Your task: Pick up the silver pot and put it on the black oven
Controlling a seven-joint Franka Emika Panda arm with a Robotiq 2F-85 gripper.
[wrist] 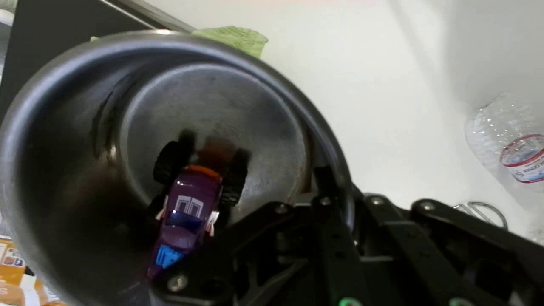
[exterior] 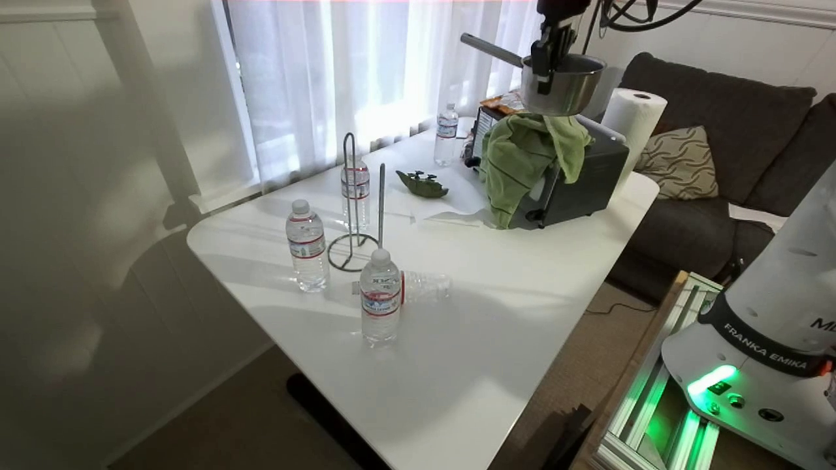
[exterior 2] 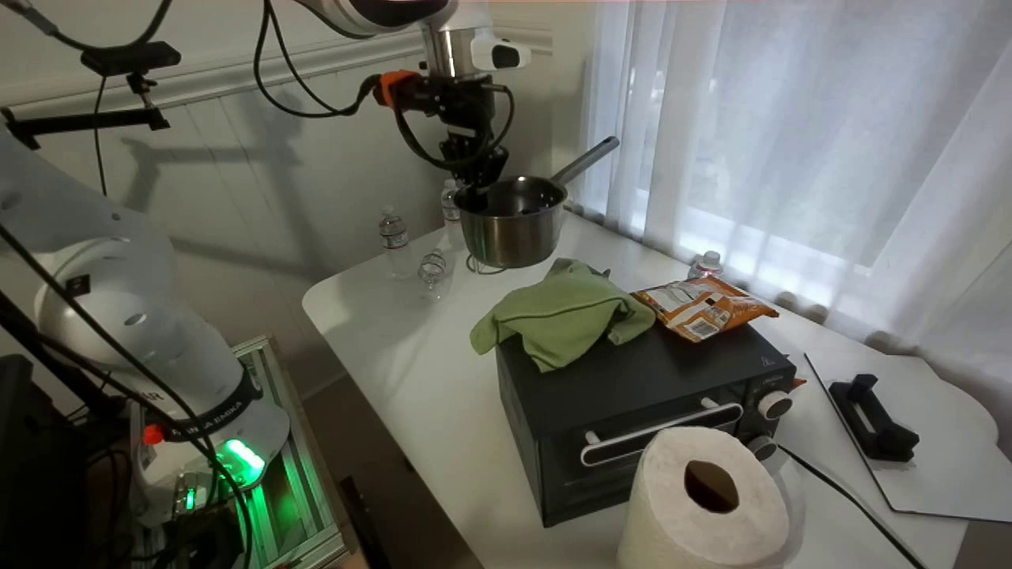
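Silver pot (exterior 2: pixel 512 239) is held aloft | rim (wrist: pixel 170 40) is pinched in near-closed tool (wrist: pixel 342 187) | clearance over black oven (exterior 2: pixel 632 379) likely sought

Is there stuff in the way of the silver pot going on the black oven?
Yes: on the black oven lie a green cloth, draped over an edge, and an orange bag. Either might end up under the silver pot, which the tool is holding.

FRANKA EMIKA (exterior: pixel 765 346) stands on the black band (exterior: pixel 713 313) around the robot's base (exterior: pixel 784 386); bottle labels (exterior: pixel 381 304) are too small
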